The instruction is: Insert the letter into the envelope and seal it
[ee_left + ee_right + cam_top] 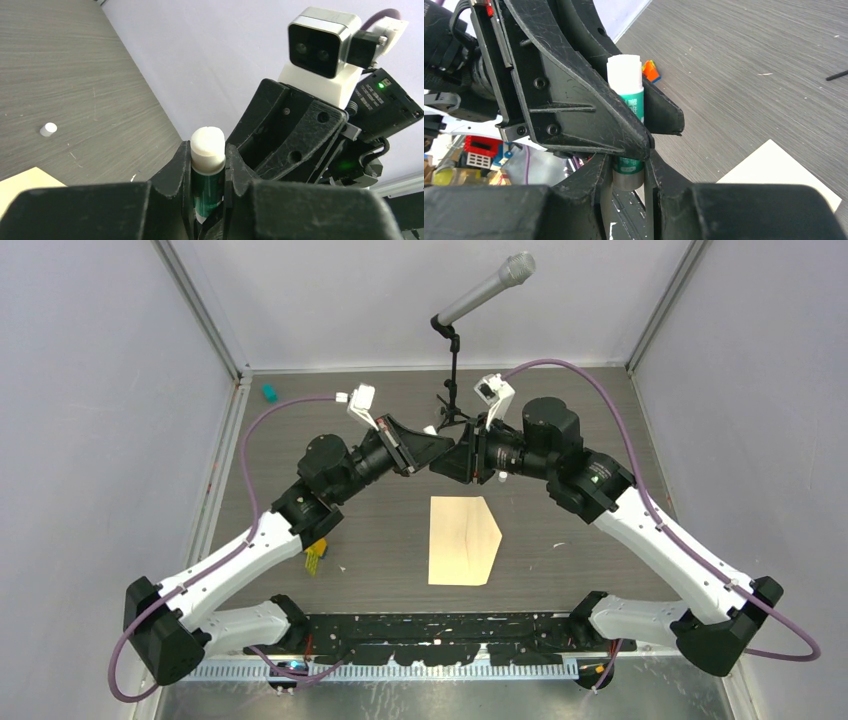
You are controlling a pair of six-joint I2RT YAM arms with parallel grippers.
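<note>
Down on the grey wood table (pixel 580 570), just under the two grippers, the envelope (pixel 462 540) lies flat with its pointy flap open. It is thin tan paper — light, bendy, easy to crease — so I think it is best pressed flat or held softly by an edge. I cannot tell the letter apart from it. Up above, the left gripper (pixel 207 160) and right gripper (pixel 628 170) both pinch one glue stick (pixel 207 145) — round, hard green plastic with a white tip. A small white cap (pixel 48 129) sits on the table.
</note>
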